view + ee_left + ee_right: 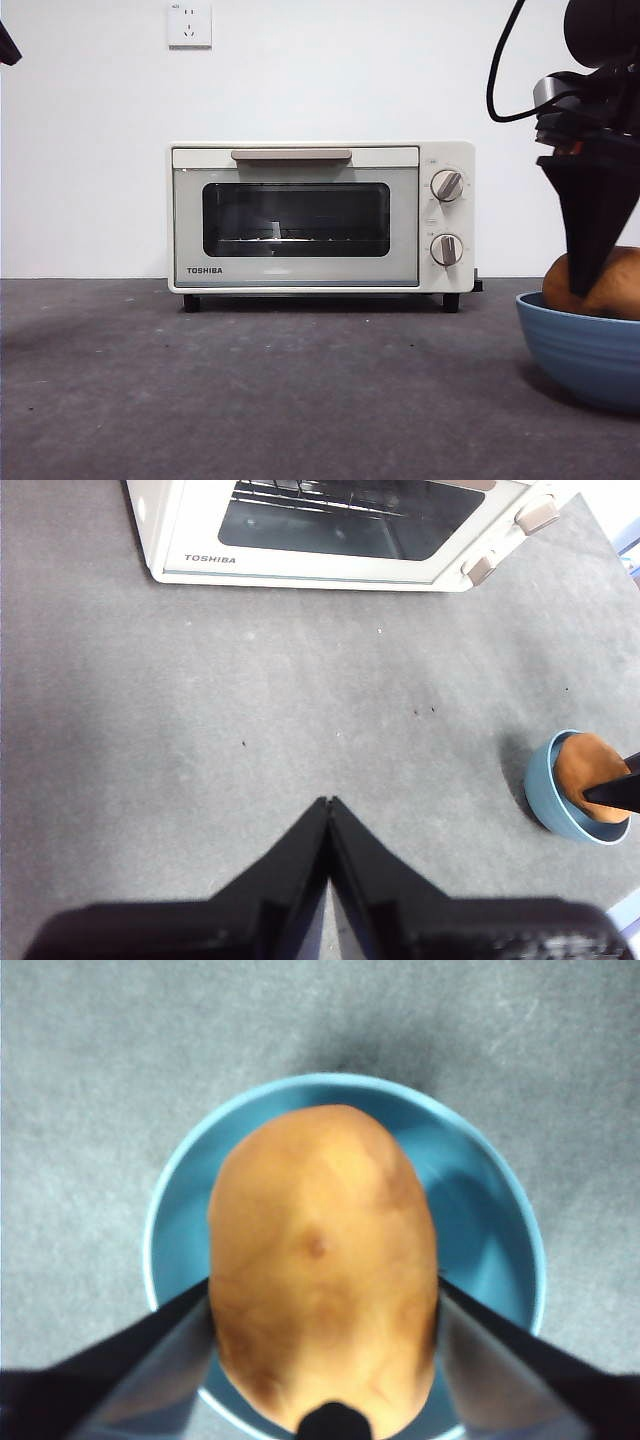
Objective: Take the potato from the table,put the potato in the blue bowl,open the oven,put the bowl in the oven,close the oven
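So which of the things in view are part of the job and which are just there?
Part of the job:
- potato, held by the right gripper over the blue bowl
- oven, door shut
- table

Just there:
- wall socket
- left gripper, shut, holding nothing, waiting above the table

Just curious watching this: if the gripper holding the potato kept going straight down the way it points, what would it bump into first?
Probably the blue bowl: the right gripper holds the potato directly over its inside.

orange-brown potato (320, 1260), blue bowl (480, 1190), cream oven (320, 215)
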Controlling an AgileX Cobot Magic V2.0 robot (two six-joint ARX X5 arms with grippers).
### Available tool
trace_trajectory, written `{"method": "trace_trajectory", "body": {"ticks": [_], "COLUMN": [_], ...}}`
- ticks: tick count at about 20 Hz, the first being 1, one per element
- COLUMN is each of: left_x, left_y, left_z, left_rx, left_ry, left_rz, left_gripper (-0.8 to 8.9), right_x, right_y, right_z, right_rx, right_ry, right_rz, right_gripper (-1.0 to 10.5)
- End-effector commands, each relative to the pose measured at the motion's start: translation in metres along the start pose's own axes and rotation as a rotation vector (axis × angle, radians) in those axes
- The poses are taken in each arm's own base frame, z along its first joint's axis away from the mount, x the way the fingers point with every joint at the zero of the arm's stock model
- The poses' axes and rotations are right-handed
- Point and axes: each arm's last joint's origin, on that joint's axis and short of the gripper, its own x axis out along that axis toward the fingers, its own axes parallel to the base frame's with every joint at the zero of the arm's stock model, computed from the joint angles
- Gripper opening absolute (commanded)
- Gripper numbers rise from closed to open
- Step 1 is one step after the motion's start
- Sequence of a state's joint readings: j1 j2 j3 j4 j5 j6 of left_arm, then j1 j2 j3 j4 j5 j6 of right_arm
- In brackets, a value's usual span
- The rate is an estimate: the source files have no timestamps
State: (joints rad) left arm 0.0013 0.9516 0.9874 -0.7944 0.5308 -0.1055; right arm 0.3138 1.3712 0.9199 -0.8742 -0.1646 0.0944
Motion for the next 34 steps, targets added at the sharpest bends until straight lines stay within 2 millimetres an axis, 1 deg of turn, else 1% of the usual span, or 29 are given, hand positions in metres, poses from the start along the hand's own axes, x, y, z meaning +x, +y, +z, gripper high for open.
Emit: {"method": "trace_trajectory", "body": {"ticks": [1,3,4,11,14,15,17,20,21,22,25,26,29,34], "left_x": [0.001,0.001,0.001,0.001,0.001,0.002,0.007,0.019,0.024,0.03,0.051,0.061,0.096,0.158], "left_y": [0.0,0.0,0.0,0.0,0.0,0.001,0.003,0.008,0.008,0.007,-0.001,-0.004,-0.014,-0.027], "left_z": [0.0,0.0,0.0,0.0,0.001,0.002,0.006,0.017,0.024,0.032,0.064,0.075,0.105,0.142], "left_rx": [0.006,0.007,0.006,0.007,0.011,0.013,0.008,-0.01,-0.009,0.0,0.049,0.063,0.102,0.14], "left_ry": [0.0,0.0,0.0,-0.001,-0.009,-0.012,-0.004,0.031,0.042,0.05,0.045,0.048,0.073,0.112], "left_rz": [-0.002,-0.002,-0.002,-0.002,-0.003,-0.004,-0.003,-0.002,-0.008,-0.017,-0.057,-0.07,-0.105,-0.152], "left_gripper": [-0.05,-0.05,-0.05,-0.05,-0.05,-0.05,-0.05,-0.05,-0.05,-0.05,-0.05,-0.05,-0.05,-0.05], "right_x": [0.003,0.003,0.003,0.003,-0.003,-0.008,-0.025,-0.065,-0.081,-0.095,-0.135,-0.146,-0.17,-0.189], "right_y": [-0.001,-0.001,-0.001,0.0,0.001,0.002,0.006,0.012,0.014,0.016,0.021,0.022,0.024,0.024], "right_z": [-0.001,-0.001,-0.001,-0.002,-0.004,-0.004,-0.005,-0.01,-0.013,-0.018,-0.038,-0.045,-0.067,-0.096], "right_rx": [0.012,0.012,0.011,0.019,0.018,0.017,0.016,0.001,-0.006,-0.014,-0.037,-0.043,-0.036,0.003], "right_ry": [0.007,0.007,0.007,0.014,0.011,0.001,-0.048,-0.155,-0.194,-0.231,-0.349,-0.394,-0.508,-0.617], "right_rz": [0.001,-0.001,-0.002,0.003,0.027,0.043,0.059,0.075,0.079,0.083,0.096,0.101,0.121,0.153], "right_gripper": [4.8,5.6,5.8,5.8,5.8,5.8,5.8,5.6,5.2,4.1,0.2,-0.1,-0.1,-0.1]}}
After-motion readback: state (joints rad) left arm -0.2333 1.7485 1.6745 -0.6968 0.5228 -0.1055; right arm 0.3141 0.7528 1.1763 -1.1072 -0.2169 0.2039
